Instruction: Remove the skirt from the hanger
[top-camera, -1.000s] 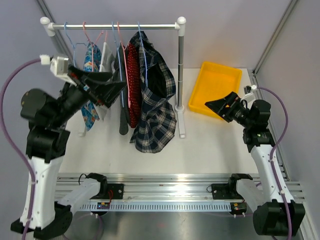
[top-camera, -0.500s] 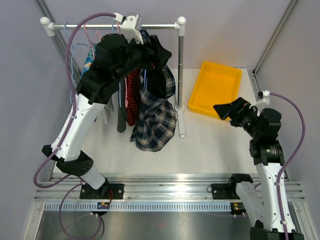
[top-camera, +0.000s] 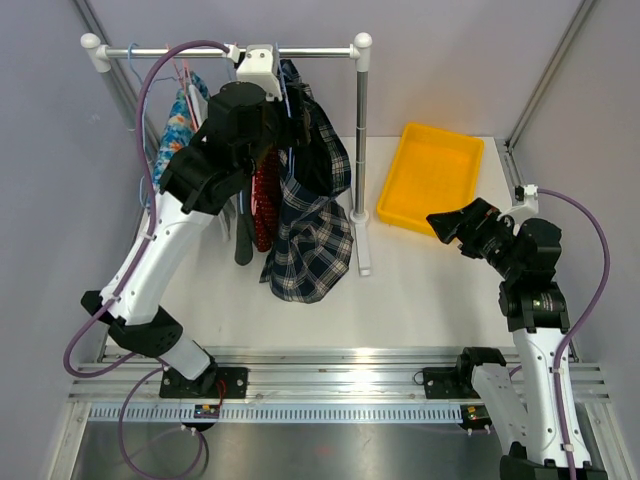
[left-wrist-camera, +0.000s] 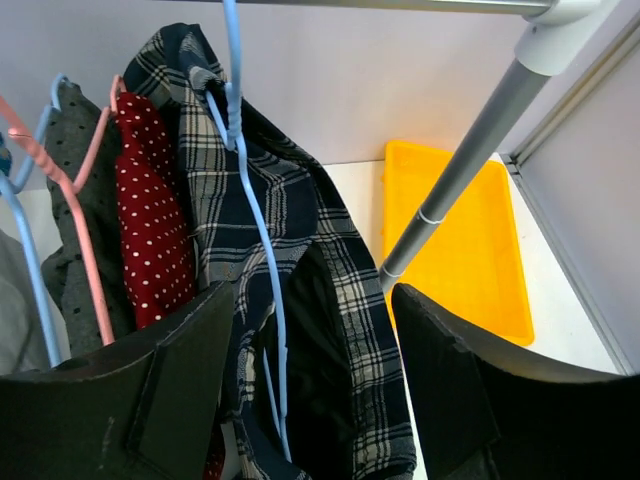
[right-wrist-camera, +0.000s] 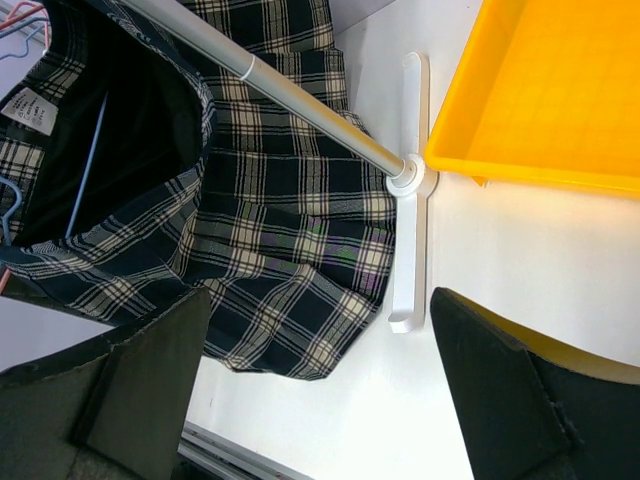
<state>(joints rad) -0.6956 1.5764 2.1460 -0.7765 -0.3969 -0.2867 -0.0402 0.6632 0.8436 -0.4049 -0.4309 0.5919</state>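
**Cloth, coated hangers, metal and plastic**

The plaid skirt (left-wrist-camera: 340, 230) is woven cloth, matt and soft-looking, with a dark lining inside. To its left hangs red dotted cloth (left-wrist-camera: 150, 230), also matt. The blue hanger (left-wrist-camera: 265, 250) and the pink hanger (left-wrist-camera: 84, 250) look smooth and slightly glossy. The rack pole (left-wrist-camera: 455, 180) is satin grey metal, capped by a white plastic joint (left-wrist-camera: 560, 15). At right, the yellow tray (left-wrist-camera: 490, 260) is smooth plastic with a mild sheen. The left gripper (left-wrist-camera: 312, 293) has fingers (left-wrist-camera: 150, 400) of matt black, faintly grainy material.
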